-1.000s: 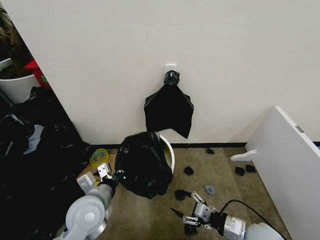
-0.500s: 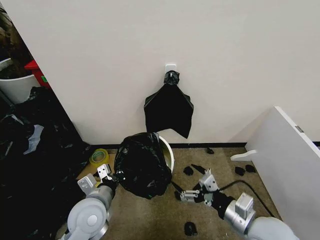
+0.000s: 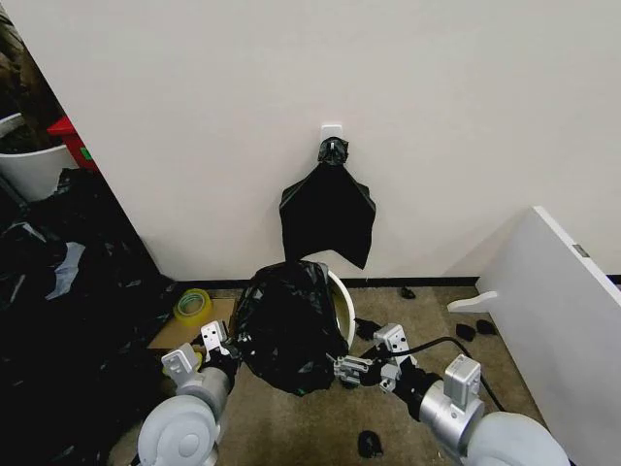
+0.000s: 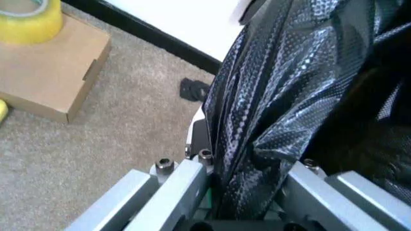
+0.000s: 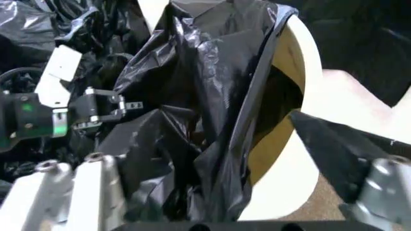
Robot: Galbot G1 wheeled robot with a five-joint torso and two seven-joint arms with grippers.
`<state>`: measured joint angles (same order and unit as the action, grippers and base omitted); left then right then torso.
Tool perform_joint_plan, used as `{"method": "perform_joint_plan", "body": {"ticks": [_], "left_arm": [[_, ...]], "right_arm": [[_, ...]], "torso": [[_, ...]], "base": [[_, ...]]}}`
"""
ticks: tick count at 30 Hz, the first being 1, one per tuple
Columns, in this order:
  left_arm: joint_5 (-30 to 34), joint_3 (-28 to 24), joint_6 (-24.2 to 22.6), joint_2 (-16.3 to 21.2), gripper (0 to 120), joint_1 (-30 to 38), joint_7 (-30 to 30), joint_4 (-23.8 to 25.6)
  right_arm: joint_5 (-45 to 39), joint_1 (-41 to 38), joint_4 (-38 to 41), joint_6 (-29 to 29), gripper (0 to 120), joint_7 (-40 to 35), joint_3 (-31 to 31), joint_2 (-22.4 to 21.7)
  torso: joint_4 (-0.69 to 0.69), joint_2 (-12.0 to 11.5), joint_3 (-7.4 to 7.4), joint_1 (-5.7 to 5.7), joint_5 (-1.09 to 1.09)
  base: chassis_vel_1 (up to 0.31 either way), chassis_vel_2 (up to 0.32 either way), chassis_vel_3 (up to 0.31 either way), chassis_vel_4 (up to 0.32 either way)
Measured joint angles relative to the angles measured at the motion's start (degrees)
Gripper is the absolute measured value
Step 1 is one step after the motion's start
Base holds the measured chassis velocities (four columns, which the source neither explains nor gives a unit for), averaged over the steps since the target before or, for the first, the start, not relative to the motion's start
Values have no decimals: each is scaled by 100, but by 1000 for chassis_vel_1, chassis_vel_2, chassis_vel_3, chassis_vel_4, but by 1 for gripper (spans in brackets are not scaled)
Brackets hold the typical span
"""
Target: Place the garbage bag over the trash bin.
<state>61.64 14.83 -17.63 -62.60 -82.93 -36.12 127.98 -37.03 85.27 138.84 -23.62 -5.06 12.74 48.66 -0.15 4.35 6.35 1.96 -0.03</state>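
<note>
The glossy black garbage bag (image 3: 289, 325) hangs over the round white trash bin (image 3: 343, 309) on the carpet by the wall, hiding most of it. A strip of rim shows on the bin's right. My left gripper (image 3: 225, 349) is at the bag's left side, shut on a fold of the bag (image 4: 289, 96). My right gripper (image 3: 351, 370) is at the bag's lower right, open. Seen from the right wrist, the bag's edge (image 5: 192, 110) and the bin's wall (image 5: 299, 91) lie between its spread fingers (image 5: 83, 192).
A knotted black bag bunch (image 3: 328, 209) hangs from a wall hook above the bin. A yellow tape roll (image 3: 193, 304) sits on a flat cardboard box (image 3: 179, 332). Black plastic sheeting (image 3: 58, 320) is heaped on the left, and a white panel (image 3: 563, 311) stands on the right. Small black scraps (image 3: 367, 445) litter the carpet.
My right gripper rose from the floor at the front right and moved left to the bag's right edge. The bag and bin shifted slightly right, and my left gripper followed.
</note>
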Motion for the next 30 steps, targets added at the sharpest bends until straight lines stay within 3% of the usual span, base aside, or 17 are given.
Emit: {"method": "perform_joint_plan", "body": {"ticks": [3, 8, 10, 19, 30], "left_arm": [[-21, -16, -13, -19, 0, -9, 11, 32], [-23, -21, -17, -29, 0, -9, 14, 46], [-32, -31, -18, -45, 0, -17, 20, 59], [-40, -28, -152, -6, 0, -1, 31, 113], [0, 37, -150, 31, 0, -54, 98, 113]], "right_arm": [[0, -42, -82, 0, 55, -5, -12, 5], [-5, -44, -104, -5, 43, -11, -16, 0], [-5, -38, -141, -8, 31, -20, -15, -6], [9, -42, -211, 38, 0, -92, -2, -33], [-86, -2, -185, 253, 0, -424, 219, 0]], "torso": [[1, 0, 0, 0, 0], [0, 0, 0, 0, 0], [0, 0, 0, 0, 0], [1, 0, 0, 0, 0], [0, 0, 0, 0, 0]], "base": [[0, 0, 0, 0], [0, 0, 0, 0], [0, 0, 0, 0], [0, 0, 0, 0], [0, 0, 0, 0]]}}
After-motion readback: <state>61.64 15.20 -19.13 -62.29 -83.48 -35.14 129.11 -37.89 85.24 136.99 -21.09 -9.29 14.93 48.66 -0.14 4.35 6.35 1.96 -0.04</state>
